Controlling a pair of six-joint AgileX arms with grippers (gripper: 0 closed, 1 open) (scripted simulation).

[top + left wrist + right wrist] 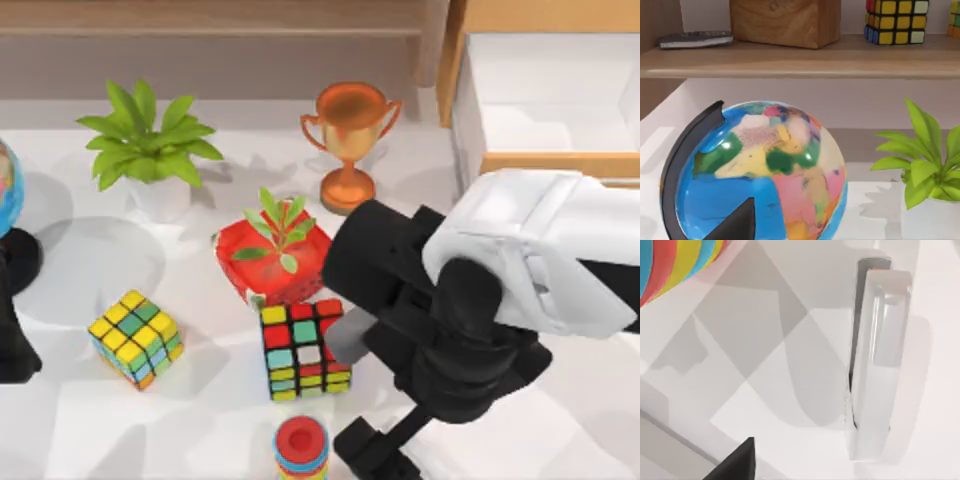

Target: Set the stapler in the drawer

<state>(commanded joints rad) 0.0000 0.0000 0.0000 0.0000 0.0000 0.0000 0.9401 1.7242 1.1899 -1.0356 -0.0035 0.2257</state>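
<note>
The stapler [875,365], a pale grey-white bar with a darker grey edge, lies flat on the white table in the right wrist view, with nothing touching it. My right gripper [375,450] hangs low over the table's front, right of the ring stack, and my right arm covers the stapler in the top view. The drawer [545,105] stands pulled out at the back right, tan-sided with white inner walls and nothing inside that shows. My left arm [12,340] is parked at the left edge, beside the globe [760,175].
A striped ring stack [301,447] stands at the front, next to two puzzle cubes [304,350] [136,338]. Behind them are a red pot with a sprig [275,255], a bronze trophy [350,140] and a white-potted plant [150,150]. A wooden shelf [800,57] runs along the back.
</note>
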